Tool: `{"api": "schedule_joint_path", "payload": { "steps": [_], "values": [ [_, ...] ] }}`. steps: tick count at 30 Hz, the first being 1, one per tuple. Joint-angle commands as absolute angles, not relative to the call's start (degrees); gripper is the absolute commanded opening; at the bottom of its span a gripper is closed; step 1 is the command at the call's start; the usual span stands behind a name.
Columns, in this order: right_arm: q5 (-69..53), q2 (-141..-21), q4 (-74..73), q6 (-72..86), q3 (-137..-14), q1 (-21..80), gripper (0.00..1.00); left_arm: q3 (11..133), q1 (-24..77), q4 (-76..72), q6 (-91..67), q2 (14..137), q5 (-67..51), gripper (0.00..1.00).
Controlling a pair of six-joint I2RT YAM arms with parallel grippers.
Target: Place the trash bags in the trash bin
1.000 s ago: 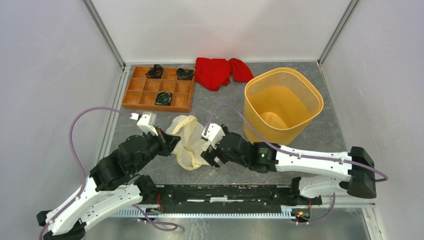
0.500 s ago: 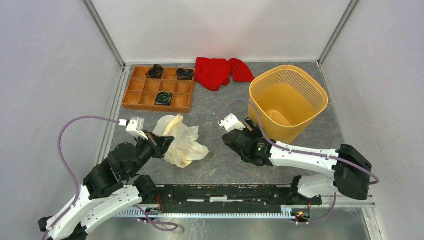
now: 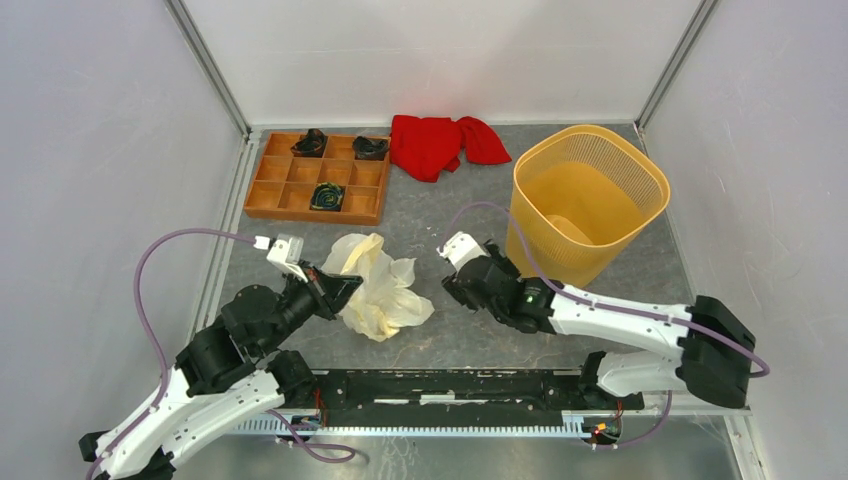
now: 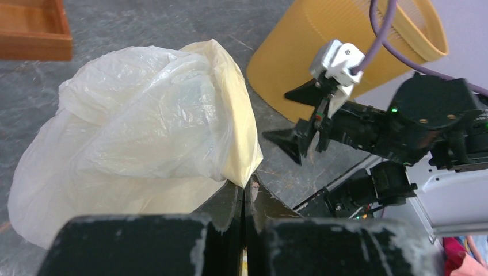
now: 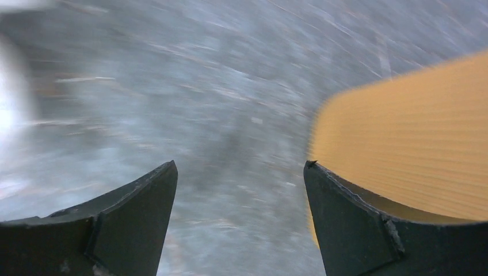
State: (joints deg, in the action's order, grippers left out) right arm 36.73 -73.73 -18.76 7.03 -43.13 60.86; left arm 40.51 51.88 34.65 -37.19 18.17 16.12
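My right wrist view is blurred: the surface [image 5: 190, 86] is only streaks, and the trash bin [image 5: 414, 138] has its lattice smeared to stripes. On the left wrist view, the frame cuts off the wooden tray [image 4: 31, 29] at the corner and the bin's rim at the top. From above, I cannot identify the dark items [image 3: 326, 196] in the tray's compartments.

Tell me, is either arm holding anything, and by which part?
The left gripper is shut on the bag, pinching a fold at its edge. The right gripper is open and holds nothing.
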Motion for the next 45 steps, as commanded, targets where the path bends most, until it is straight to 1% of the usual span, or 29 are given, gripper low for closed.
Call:
{"api": "schedule_joint_path", "payload": {
  "steps": [1, 4, 6, 7, 11, 16, 21, 24, 28, 30, 31, 32, 33, 35, 36, 37, 39, 43, 45],
  "values": [
    [13.87, -67.66, -7.79, 9.49, -46.31, 65.71, 0.84, 40.33, 52.03, 27.72, -30.22, 18.77, 10.59, 0.02],
    [3.29, -66.84, -0.64, 13.14, -46.32, 67.18, 0.70, 39.73, 52.02, 25.31, -28.00, 18.87, 7.27, 0.02],
    [0.69, -66.72, 3.95, 15.35, -46.19, 67.38, 0.52, 39.19, 52.01, 23.43, -27.07, 18.87, 5.05, 0.02],
    [0.19, -66.77, 5.87, 16.33, -45.83, 67.54, 0.47, 38.64, 51.98, 21.77, -26.88, 18.87, 3.52, 0.02],
    [-3.11, -67.69, 11.89, 19.53, -44.04, 67.66, 0.45, 36.93, 51.95, 17.10, -27.34, 19.38, 0.31, 0.02],
    [-6.25, -69.33, 19.05, 22.54, -40.35, 67.90, 0.49, 36.67, 52.03, 14.35, -27.76, 20.55, -2.18, 0.02],
    [-2.81, -69.04, 24.98, 24.46, -34.70, 68.11, 0.47, 36.24, 52.03, 12.50, -28.24, 20.40, -2.85, 0.02],
    [-1.41, -69.80, 24.89, 23.44, -33.58, 68.07, 0.47, 35.72, 52.03, 11.96, -28.45, 19.99, -3.19, 0.02],
    [-2.15, -71.25, 24.85, 22.83, -33.59, 68.28, 0.51, 35.01, 52.02, 11.27, -29.19, 19.31, -3.39, 0.02],
    [-1.42, -71.77, 25.59, 23.13, -33.40, 68.41, 0.51, 34.77, 52.01, 11.11, -29.35, 18.97, -3.50, 0.02],
    [-0.80, -71.94, 26.02, 23.29, -33.31, 68.51, 0.49, 34.73, 52.01, 11.01, -29.43, 18.86, -3.48, 0.02],
    [-0.37, -72.30, 26.71, 23.50, -33.31, 68.55, 0.43, 34.68, 51.98, 10.91, -29.49, 18.77, -3.39, 0.02],
    [-0.35, -72.53, 27.18, 23.93, -33.44, 68.49, 0.36, 34.63, 52.03, 10.92, -29.53, 18.73, -3.30, 0.02],
    [1.20, -72.69, 27.55, 24.62, -33.97, 68.53, 0.18, 34.65, 51.99, 11.22, -29.73, 18.72, -2.84, 0.02],
    [1.54, -72.47, 27.51, 24.91, -34.44, 68.53, 0.07, 34.77, 52.03, 11.72, -29.90, 18.80, -2.09, 0.02],
    [1.05, -71.83, 27.16, 25.49, -34.82, 68.24, 0.00, 35.10, 52.01, 12.80, -30.26, 18.88, -0.46, 0.02],
    [0.19, -68.65, 25.68, 25.91, -34.85, 65.71, 0.00, 36.46, 51.98, 17.55, -31.65, 19.13, 7.46, 0.02],
    [9.93, -57.31, 19.22, 24.16, -34.81, 63.89, 0.00, 39.31, 52.03, 33.06, -42.43, 19.06, 28.85, 0.02],
    [11.09, -55.01, 15.82, 23.29, -36.32, 63.80, 0.00, 39.15, 51.97, 37.46, -46.56, 18.65, 33.53, 0.02]
  ]
}}
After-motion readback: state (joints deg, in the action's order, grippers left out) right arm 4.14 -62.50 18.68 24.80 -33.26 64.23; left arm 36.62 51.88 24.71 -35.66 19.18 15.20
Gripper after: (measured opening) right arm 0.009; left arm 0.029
